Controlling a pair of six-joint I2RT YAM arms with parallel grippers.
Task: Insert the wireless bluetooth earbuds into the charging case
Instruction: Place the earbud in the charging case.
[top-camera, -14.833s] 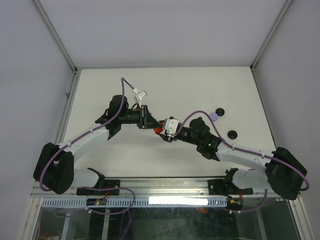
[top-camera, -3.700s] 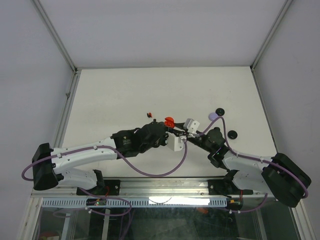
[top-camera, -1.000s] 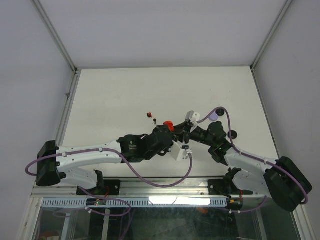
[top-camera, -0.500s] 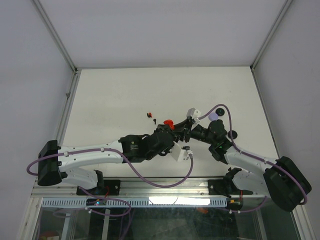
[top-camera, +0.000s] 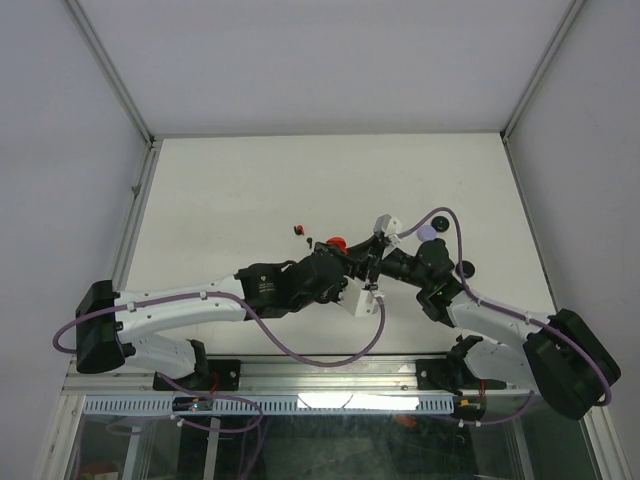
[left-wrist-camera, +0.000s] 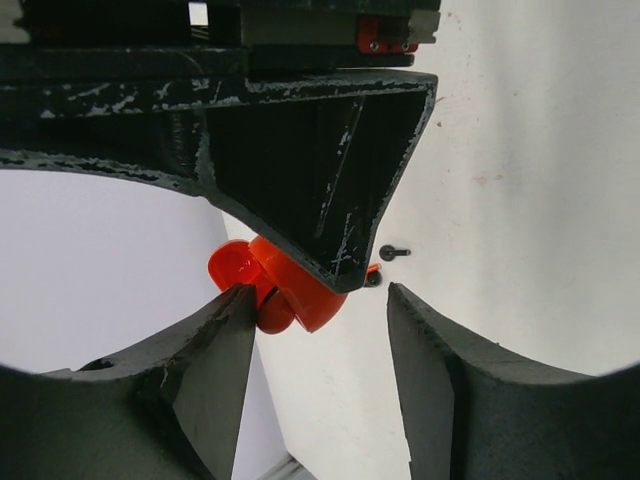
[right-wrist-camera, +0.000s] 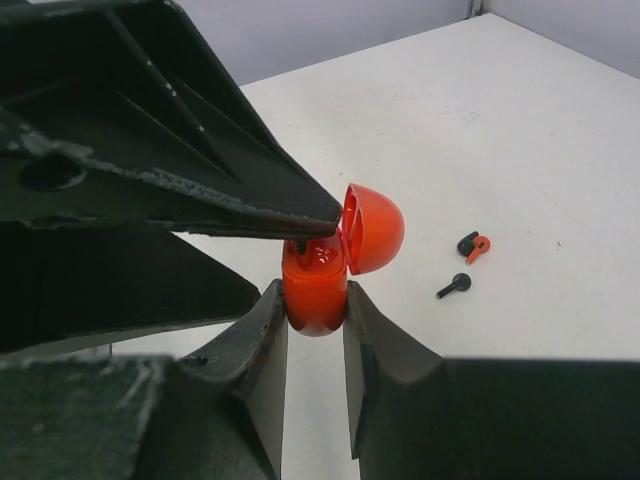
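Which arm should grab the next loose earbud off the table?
Left, probably. The right hand is shut on the open red round case, so it is busy. The left hand is open, and the tiny red-and-black earbud and tiny black earbud lie on its side of the case.

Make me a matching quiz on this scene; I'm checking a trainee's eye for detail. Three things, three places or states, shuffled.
Things:
1 red case
2 black bud
3 lavender case

Places or states:
A on the table by the right arm's cable
B lid open, clamped in the right jaws
C lying beside a red-and-black bud

Pairs: 1-B, 2-C, 3-A.
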